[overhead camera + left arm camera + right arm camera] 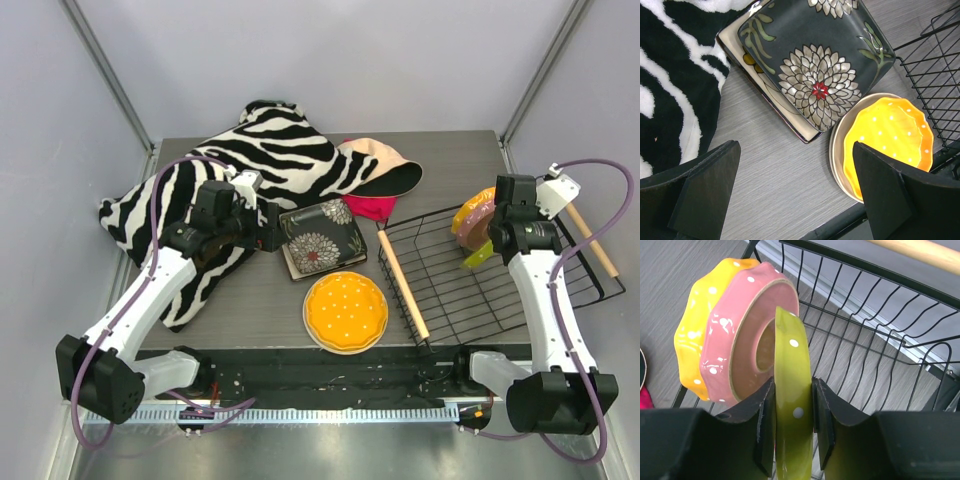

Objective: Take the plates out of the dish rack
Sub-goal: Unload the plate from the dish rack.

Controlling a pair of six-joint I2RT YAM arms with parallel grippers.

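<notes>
The black wire dish rack (450, 290) sits at the right. Three dotted plates stand on edge at its back left: an orange-yellow one (692, 330), a pink one (727, 340) and a yellow-green one (792, 390). My right gripper (793, 415) is shut on the rim of the yellow-green plate (478, 255). A dark square plate with a big flower (320, 240) lies on a cream square plate (747, 75) on the table. An orange dotted plate (346, 310) lies on a round cream plate (840, 160). My left gripper (795, 185) is open and empty, above the table beside the square plates.
A zebra-striped cloth (200, 200) covers the back left, under my left arm. A peach floppy hat (375, 165) with something magenta (372, 207) beneath it lies at the back. The rack's wooden handles (402, 283) (592, 240) run along its left and right sides.
</notes>
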